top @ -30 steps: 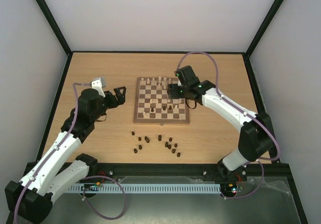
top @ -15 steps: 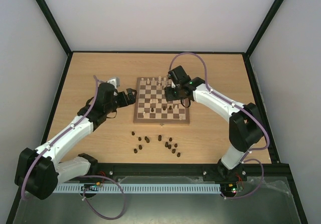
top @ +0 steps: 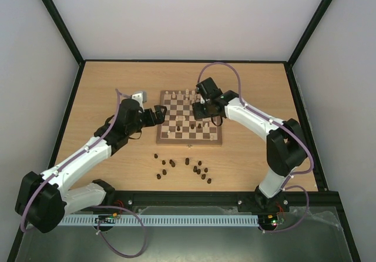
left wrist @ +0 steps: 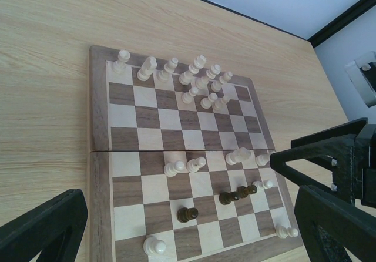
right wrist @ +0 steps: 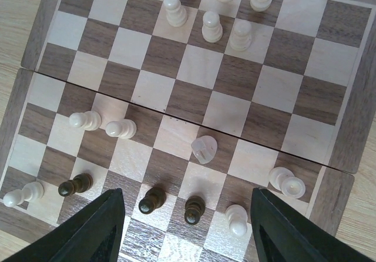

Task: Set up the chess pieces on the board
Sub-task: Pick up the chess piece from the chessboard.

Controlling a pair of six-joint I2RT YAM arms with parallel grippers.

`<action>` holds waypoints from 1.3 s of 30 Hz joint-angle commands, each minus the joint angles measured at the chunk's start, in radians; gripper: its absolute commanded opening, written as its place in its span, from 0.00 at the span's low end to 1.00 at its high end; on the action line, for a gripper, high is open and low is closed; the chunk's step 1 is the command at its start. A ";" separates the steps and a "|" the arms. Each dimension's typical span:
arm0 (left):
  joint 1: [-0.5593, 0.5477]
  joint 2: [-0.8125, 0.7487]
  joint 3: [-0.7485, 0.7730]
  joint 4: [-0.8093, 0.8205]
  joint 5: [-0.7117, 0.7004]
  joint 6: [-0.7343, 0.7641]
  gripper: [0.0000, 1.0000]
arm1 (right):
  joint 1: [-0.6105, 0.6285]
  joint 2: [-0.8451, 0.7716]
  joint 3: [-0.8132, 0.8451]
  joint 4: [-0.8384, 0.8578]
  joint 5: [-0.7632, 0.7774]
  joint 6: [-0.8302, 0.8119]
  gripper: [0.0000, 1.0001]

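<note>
As my top feed frames it, board (top: 189,142): centre of the tabletop (top: 117,86), square to me.
Left gripper (top: 160,114): at the board's 9 o'clock edge, jaws spread wide, holding nothing; my wrist view crops both fingers (left wrist: 47,227).
Right gripper (top: 202,110): over the board toward 1 o'clock, jaws apart, nothing between them; finger bases run off frame.
Cream pieces (left wrist: 197,77): crowded on the far rows, several standing mid-board.
Dark pieces (top: 188,167): loose at the board's 6 o'clock, few aboard; kinds I can't make out.
</note>
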 commanded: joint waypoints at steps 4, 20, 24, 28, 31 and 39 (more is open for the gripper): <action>-0.007 0.006 0.004 0.014 -0.039 0.024 0.99 | 0.000 0.025 0.025 -0.032 -0.028 -0.018 0.60; -0.007 0.024 -0.001 0.006 -0.056 0.033 0.99 | 0.000 0.094 0.050 -0.038 -0.051 -0.019 0.42; -0.007 0.024 -0.002 0.007 -0.057 0.033 1.00 | 0.003 0.097 0.048 -0.035 -0.056 -0.019 0.39; -0.007 0.027 -0.003 0.009 -0.054 0.033 1.00 | 0.003 0.112 0.054 -0.040 -0.036 -0.019 0.36; -0.007 0.028 -0.003 0.009 -0.053 0.035 0.99 | 0.003 0.126 0.062 -0.039 -0.011 -0.022 0.34; -0.007 0.042 -0.003 0.012 -0.047 0.035 1.00 | 0.003 0.182 0.104 -0.042 0.034 -0.030 0.31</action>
